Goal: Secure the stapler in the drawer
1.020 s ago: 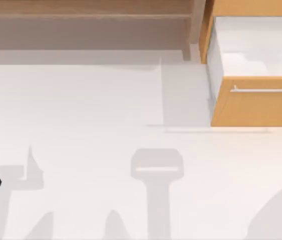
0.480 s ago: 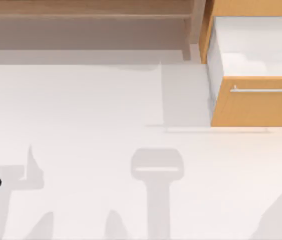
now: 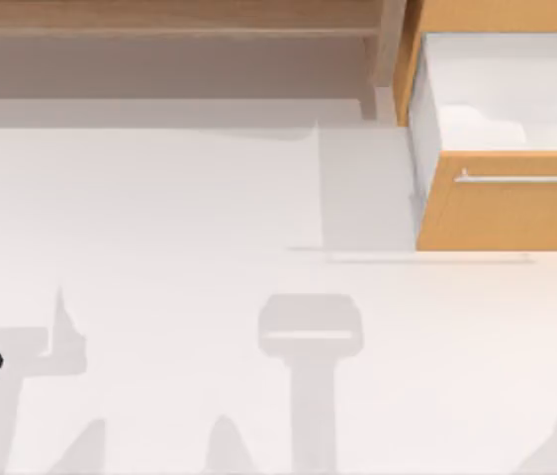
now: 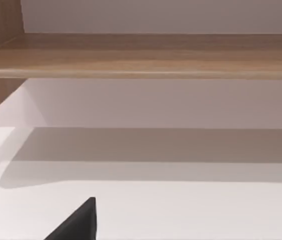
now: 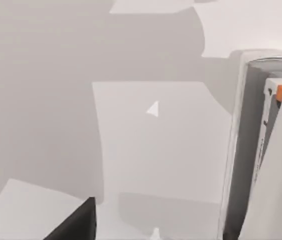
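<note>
Open drawer at two o'clock on counter, stapler by right claw, both claw states untellable

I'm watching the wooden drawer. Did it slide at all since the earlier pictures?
No. In the top view the drawer stands open at the same spot on the table, its silver handle level as before.
</note>
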### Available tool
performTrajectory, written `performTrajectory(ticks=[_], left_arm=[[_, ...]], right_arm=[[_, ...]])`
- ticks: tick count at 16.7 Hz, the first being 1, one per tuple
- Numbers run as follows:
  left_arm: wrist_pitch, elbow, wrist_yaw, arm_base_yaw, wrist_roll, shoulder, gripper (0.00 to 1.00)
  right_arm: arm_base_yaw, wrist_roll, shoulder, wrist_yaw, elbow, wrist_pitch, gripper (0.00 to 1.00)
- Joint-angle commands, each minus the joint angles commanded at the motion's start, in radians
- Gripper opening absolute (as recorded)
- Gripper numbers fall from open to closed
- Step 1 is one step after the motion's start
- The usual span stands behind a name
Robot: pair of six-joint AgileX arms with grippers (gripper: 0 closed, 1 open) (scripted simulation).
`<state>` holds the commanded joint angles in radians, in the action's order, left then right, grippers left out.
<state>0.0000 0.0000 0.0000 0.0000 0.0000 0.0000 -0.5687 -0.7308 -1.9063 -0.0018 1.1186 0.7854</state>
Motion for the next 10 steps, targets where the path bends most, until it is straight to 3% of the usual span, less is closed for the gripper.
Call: performTrajectory(ticks=[1, 10], left_arm=[[0.0, 0.0, 0.0, 0.0, 0.0, 0.0, 1.0], [0.0, 0.0, 0.0, 0.0, 0.0, 0.0, 1.0]], right_arm=[[0.0, 0.0, 0.0, 0.0, 0.0, 0.0, 1.0], [0.0, 0.0, 0.0, 0.0, 0.0, 0.0, 0.32]])
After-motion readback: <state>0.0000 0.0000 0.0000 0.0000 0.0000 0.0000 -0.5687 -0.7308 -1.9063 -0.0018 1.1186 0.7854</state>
